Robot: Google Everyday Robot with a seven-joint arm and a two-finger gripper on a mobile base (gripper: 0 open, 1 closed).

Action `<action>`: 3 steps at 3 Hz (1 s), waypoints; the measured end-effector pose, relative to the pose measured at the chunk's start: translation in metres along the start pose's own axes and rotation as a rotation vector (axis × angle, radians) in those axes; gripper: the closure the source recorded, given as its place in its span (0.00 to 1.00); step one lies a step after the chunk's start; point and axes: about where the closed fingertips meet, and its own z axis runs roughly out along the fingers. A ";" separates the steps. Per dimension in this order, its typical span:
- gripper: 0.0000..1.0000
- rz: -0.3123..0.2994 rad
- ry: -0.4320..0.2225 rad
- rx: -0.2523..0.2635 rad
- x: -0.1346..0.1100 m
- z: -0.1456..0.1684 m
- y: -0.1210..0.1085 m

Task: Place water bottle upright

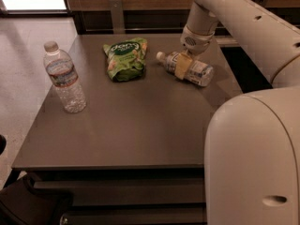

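Water bottle (200,72): it is laid on its side at the far right part of the worktop (140,125), with the white cap pointed left, toward the green snack bag (124,58).
Gripper (183,67): it is placed from above over the middle of the water bottle, between cap and label; it is closing.
Ribbed bottle (65,78): it is stood upright near the left edge, well apart.

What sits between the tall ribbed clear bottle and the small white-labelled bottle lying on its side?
Camera view: a green snack bag; the gripper is at the small bottle itself.
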 end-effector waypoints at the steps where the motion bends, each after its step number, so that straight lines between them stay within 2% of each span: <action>1: 1.00 0.000 0.000 0.000 0.000 -0.002 0.000; 2: 1.00 0.000 0.000 0.000 0.000 -0.002 0.000; 3: 1.00 -0.005 -0.143 0.015 0.019 -0.031 -0.008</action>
